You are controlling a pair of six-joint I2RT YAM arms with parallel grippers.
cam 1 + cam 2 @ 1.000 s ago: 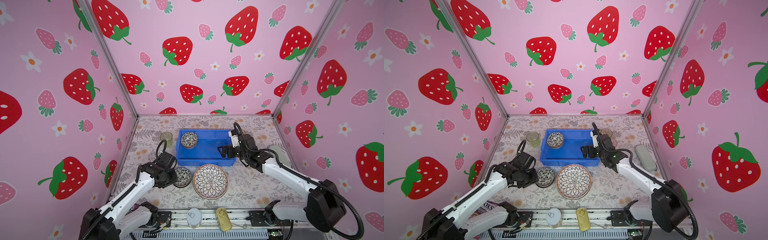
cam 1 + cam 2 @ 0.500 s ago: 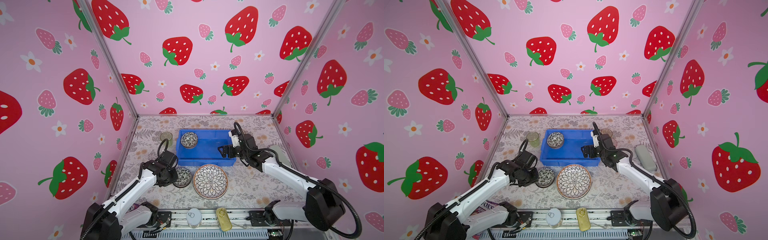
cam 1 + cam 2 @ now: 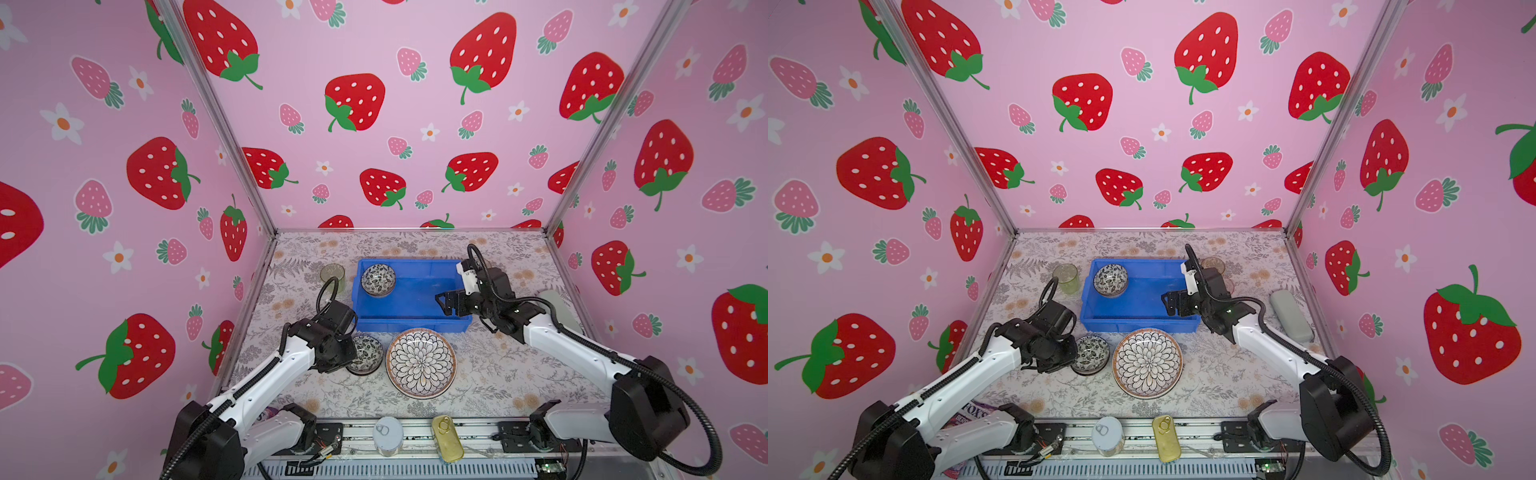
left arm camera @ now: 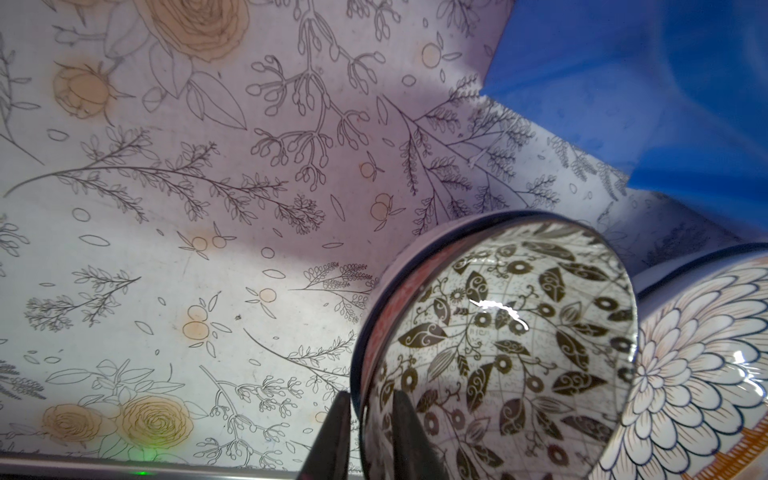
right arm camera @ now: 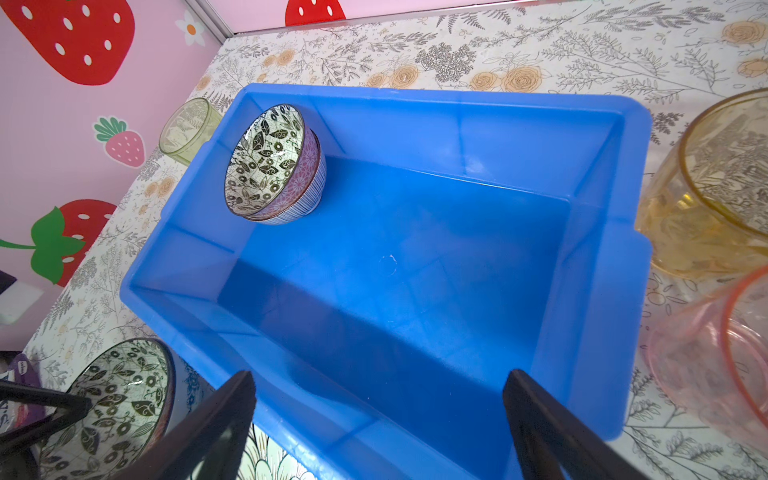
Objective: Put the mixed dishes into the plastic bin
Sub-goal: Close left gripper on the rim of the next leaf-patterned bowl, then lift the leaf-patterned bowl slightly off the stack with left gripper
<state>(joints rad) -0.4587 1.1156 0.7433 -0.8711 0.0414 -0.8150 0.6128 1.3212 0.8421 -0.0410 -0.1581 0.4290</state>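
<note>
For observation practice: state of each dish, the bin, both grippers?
blue bin: holds nested bowls
nested bowls: upright in bin corner
floral bowl: on table
petal plate: flat on table
green tumbler: upright
amber tumbler: upright
pink tumbler: upright
left gripper: astride floral bowl's rim
right gripper: open, empty

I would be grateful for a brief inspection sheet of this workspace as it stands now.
Surface: floral tabletop, no spills seen.
Job's things: blue bin holds two stacked bowls; floral bowl, petal plate, green tumbler, amber tumbler and pink tumbler stand outside it.
Clutter: round tin, oval tin and purple bag along the front edge.
Grippers: left gripper straddles the floral bowl's rim, grip unclear; right gripper open, empty, over the bin.
Cables: left cable loop and right cable loop arch above the wrists.
Surroundings: strawberry walls on three sides.
</note>
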